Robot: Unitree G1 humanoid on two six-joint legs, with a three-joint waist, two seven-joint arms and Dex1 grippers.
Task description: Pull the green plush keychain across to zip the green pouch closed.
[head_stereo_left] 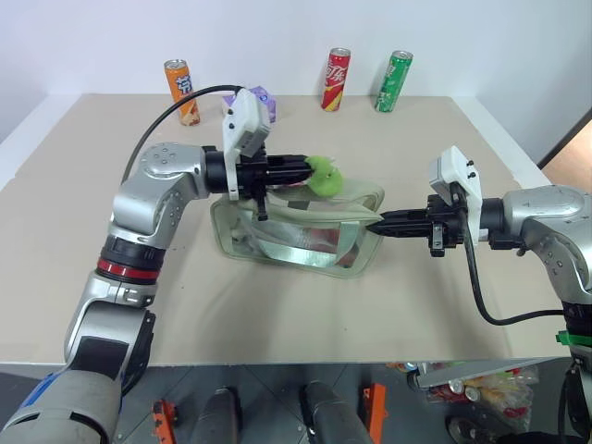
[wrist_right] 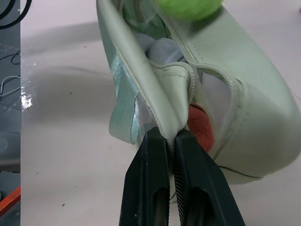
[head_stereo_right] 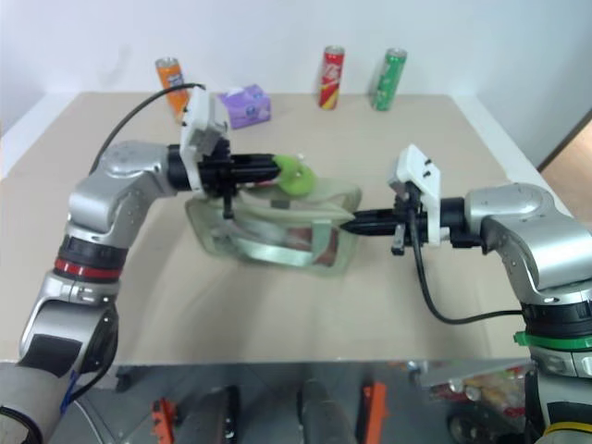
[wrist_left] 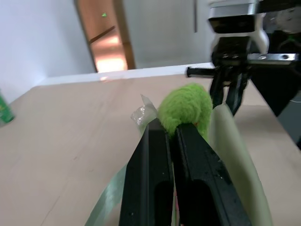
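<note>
The green pouch (head_stereo_left: 296,227) lies mid-worktop (head_stereo_left: 277,305), its end seam pinched by the right gripper (head_stereo_left: 384,225), while the left gripper (head_stereo_left: 303,168) jaws clamp the green plush keychain (head_stereo_left: 324,175) partway along the zipper (still gaping ahead); pulling off-line could slip either pinch.

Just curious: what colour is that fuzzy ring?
Bright lime green fuzzy ring, best seen in the left wrist view.

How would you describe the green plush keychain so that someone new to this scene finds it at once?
Look at the pale green pouch lying in the middle of the tan table. Above its top edge, the left gripper is shut on a small fuzzy ring, the keychain. It is bright lime and furry, unlike the smooth green can at the table's far edge.
</note>
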